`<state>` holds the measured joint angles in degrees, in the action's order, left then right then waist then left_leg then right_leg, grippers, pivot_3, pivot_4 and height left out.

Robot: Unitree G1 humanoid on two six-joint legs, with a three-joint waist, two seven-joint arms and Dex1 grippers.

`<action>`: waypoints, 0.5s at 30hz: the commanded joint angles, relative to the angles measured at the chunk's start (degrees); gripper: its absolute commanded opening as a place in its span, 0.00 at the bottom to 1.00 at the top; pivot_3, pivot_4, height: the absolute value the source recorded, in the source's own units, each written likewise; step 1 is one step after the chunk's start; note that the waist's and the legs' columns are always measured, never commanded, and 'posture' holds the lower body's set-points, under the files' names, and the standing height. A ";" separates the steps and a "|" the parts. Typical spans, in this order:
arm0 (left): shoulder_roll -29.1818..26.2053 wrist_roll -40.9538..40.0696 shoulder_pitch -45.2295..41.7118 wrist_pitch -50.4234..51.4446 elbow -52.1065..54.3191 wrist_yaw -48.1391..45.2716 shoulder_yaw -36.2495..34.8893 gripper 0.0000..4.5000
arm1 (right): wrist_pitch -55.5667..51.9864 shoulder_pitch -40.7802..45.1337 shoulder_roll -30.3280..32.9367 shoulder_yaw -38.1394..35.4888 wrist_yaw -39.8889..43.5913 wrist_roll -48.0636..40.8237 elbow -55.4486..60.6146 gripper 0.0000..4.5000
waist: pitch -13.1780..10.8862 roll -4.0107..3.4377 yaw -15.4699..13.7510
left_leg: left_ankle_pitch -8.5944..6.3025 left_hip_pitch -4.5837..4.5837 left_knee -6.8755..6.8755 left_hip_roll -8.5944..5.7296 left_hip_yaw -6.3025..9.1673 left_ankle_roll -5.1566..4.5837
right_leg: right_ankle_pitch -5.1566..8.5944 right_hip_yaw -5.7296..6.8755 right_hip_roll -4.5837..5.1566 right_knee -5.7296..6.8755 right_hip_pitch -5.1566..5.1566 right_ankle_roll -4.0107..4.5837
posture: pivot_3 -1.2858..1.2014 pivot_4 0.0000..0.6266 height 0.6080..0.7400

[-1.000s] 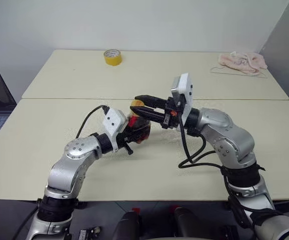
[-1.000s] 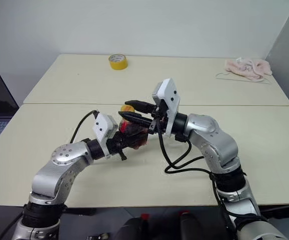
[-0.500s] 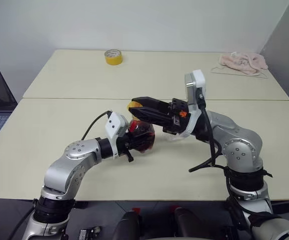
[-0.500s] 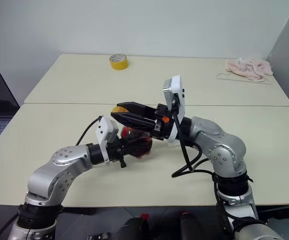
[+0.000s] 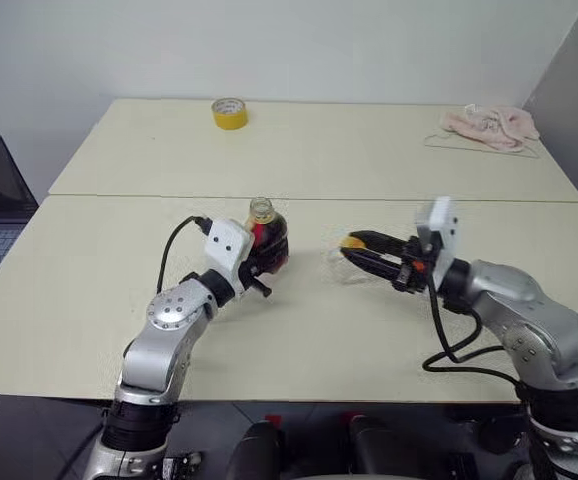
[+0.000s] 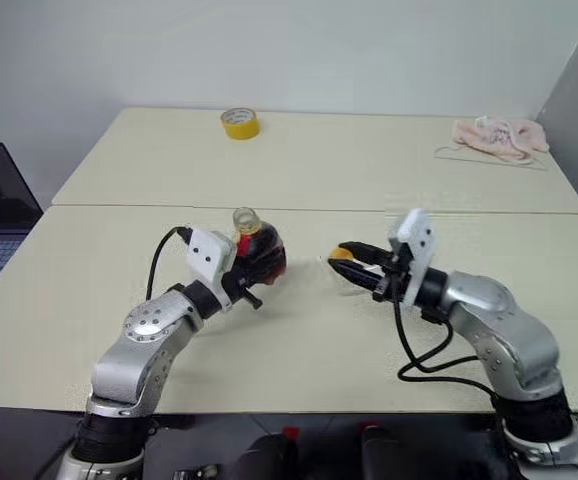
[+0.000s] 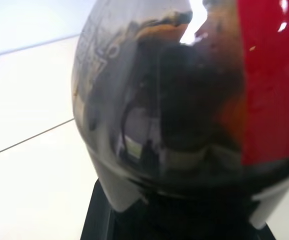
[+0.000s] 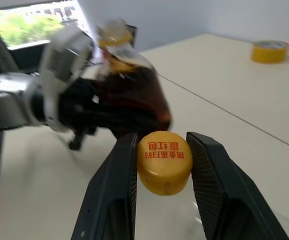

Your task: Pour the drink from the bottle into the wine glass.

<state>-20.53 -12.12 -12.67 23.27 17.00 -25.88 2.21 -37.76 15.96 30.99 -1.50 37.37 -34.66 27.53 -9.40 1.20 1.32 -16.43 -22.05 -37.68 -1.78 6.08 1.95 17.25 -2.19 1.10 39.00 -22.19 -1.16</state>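
Right wrist view gives me the right gripper (image 8: 164,165) pinching the yellow cap (image 8: 164,161) between its fingers, off the bottle (image 5: 266,243). My left gripper (image 5: 259,268) is clamped on that bottle, upright with its neck bare. I can faintly see the wine glass (image 5: 337,262) just beside the cap.

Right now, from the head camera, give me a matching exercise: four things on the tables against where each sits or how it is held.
Things:
1. bottle
2. yellow cap
3. tape roll
4. pink cloth

Places or states:
A. far table, its right end
B. gripped by the left tool, neck open
C. far table, left of the middle
D. pinched in the right tool

Pairs: 1-B, 2-D, 3-C, 4-A
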 commanded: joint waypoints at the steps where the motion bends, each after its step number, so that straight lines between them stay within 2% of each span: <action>1: 1.27 1.60 -0.33 -3.00 1.74 2.21 -0.15 0.18 | 2.75 -4.74 2.01 -6.21 -1.30 1.78 0.55 0.27 | 0.00 0.00 -0.12 | 0.00 0.00 -0.03 0.00 0.00 0.00 | 0.00 0.01 0.00 0.01 0.01 0.00 | 0.52 0.24 1.00; 6: 2.59 2.67 -0.99 -3.94 0.28 3.44 -0.25 0.18 | 8.93 -12.34 2.64 -10.89 -2.95 7.37 -6.54 0.27 | 0.00 0.01 -0.49 | -0.01 0.04 -0.05 0.00 -0.03 -0.01 | -0.01 0.00 -0.02 0.00 0.08 -0.02 | 0.52 0.24 1.00; 15: 3.27 3.29 -1.45 -4.28 -0.26 3.63 -0.29 0.18 | 17.01 -14.95 2.58 -10.22 -4.32 15.99 -19.76 0.27 | 0.00 0.00 -0.38 | 0.00 0.08 -0.06 0.00 -0.12 0.00 | -0.01 -0.08 -0.03 0.03 0.08 -0.03 | 0.52 0.24 1.00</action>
<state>-17.59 -8.91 -13.19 20.81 15.12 -22.92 2.32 -22.92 0.67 33.36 -11.02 33.58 -19.60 8.13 -9.39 1.20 0.94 -16.42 -21.96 -37.74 -1.78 5.96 1.96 17.24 -2.27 1.06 39.03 -22.11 -1.19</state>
